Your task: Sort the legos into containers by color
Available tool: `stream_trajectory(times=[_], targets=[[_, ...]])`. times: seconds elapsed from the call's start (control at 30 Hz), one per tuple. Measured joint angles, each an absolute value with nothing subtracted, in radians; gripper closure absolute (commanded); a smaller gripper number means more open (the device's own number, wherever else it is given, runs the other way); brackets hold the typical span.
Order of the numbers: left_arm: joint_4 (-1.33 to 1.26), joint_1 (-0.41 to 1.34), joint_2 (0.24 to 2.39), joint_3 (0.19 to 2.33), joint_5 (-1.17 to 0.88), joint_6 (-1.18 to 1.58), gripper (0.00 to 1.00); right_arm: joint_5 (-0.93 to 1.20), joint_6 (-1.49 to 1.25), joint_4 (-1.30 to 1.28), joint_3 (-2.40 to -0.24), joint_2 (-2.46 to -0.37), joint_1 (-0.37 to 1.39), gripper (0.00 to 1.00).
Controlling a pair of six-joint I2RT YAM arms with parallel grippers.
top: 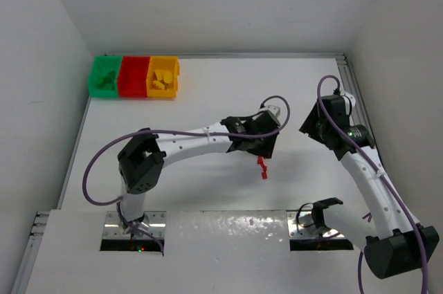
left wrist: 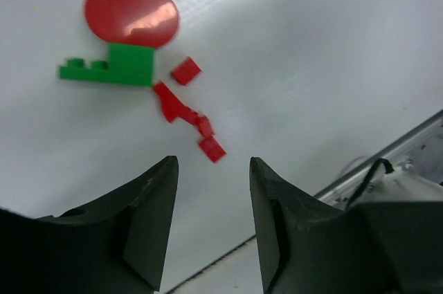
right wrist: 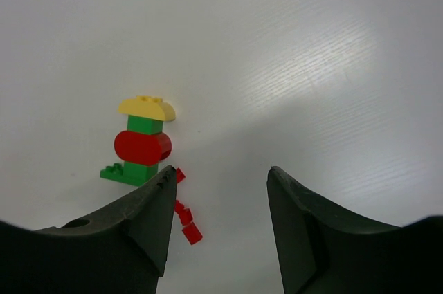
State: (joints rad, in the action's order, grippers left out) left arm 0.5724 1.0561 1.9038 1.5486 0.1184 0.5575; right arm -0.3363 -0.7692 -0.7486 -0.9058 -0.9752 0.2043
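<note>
Several small red legos (left wrist: 181, 109) lie in a loose line on the white table, just ahead of my left gripper (left wrist: 211, 169), which is open and empty above them. One red brick (left wrist: 212, 149) lies closest to the fingertips. A built stack stands beside them: a green stepped base (left wrist: 111, 71), a red oval piece (left wrist: 131, 15), a green block and a yellow cap (right wrist: 146, 107). My right gripper (right wrist: 218, 180) is open and empty, looking at the same stack (right wrist: 142, 147) and red legos (right wrist: 188, 228). In the top view the red legos (top: 262, 167) lie below the left gripper (top: 263, 147).
The three joined bins stand at the table's far left corner: green (top: 105, 77), red (top: 133, 77) and yellow-orange (top: 163, 77); the green and yellow ones hold bricks. The right gripper (top: 310, 126) hovers right of the left one. A metal rail (left wrist: 387, 159) edges the table.
</note>
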Motion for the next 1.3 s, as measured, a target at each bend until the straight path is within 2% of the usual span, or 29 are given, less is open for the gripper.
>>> stream_trajectory(times=[0.27,0.47,0.8,0.97,1.3], targets=[[0.557,1.232,1.906,1.445,0.167,0.824,0.56,-0.367,-0.797,-0.809,-0.925,-0.998,0.204,0.46],[0.538,1.248,1.983,1.379,0.13,0.92,0.56,-0.376,-0.828,-0.825,-0.922,-0.939,0.204,0.45],[0.486,1.244,2.094,1.473,0.204,0.933,0.56,-0.353,-0.826,-0.823,-0.91,-0.937,0.204,0.45],[0.471,1.242,2.107,1.485,0.246,0.932,0.61,-0.347,-0.819,-0.822,-0.907,-0.926,0.204,0.45],[0.516,1.225,2.106,1.487,0.353,0.894,0.61,-0.339,-0.812,-0.823,-0.907,-0.914,0.204,0.45]])
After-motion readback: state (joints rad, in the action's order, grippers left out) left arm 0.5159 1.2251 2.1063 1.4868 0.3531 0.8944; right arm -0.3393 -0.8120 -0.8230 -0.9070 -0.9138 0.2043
